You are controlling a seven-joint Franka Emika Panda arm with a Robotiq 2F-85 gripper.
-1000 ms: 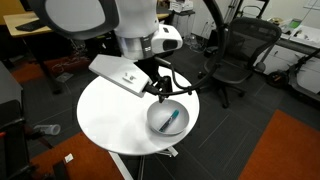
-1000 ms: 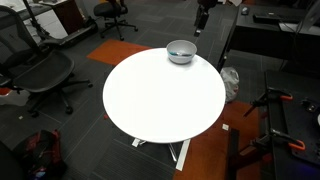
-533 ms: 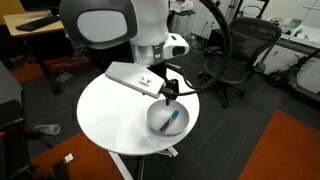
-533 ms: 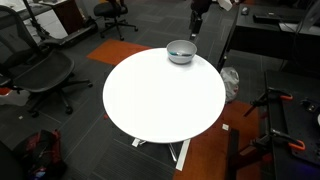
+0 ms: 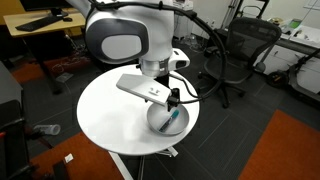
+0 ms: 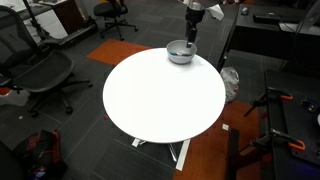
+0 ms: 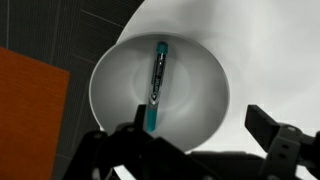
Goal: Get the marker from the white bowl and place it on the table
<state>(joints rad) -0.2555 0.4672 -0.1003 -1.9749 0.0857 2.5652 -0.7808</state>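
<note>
The white bowl (image 5: 167, 120) sits near the edge of the round white table (image 5: 110, 115); it also shows in an exterior view (image 6: 181, 52) and fills the wrist view (image 7: 110, 90). The teal marker (image 7: 156, 85) with a dark middle lies inside the bowl, also seen in an exterior view (image 5: 172, 120). My gripper (image 7: 200, 125) is open and empty, hovering just above the bowl, its fingers (image 5: 172, 97) over the bowl's rim. In an exterior view the gripper (image 6: 190, 35) hangs right over the bowl.
Office chairs (image 5: 238, 55) stand around the table, also in an exterior view (image 6: 35, 70). Wooden desks (image 5: 40, 25) are behind. An orange carpet patch (image 5: 285, 145) covers part of the dark floor. Most of the tabletop (image 6: 160, 95) is bare.
The arm has come down and shifted toward the bowl; the gripper now hangs just above the bowl. The marker and bowl have not moved.
</note>
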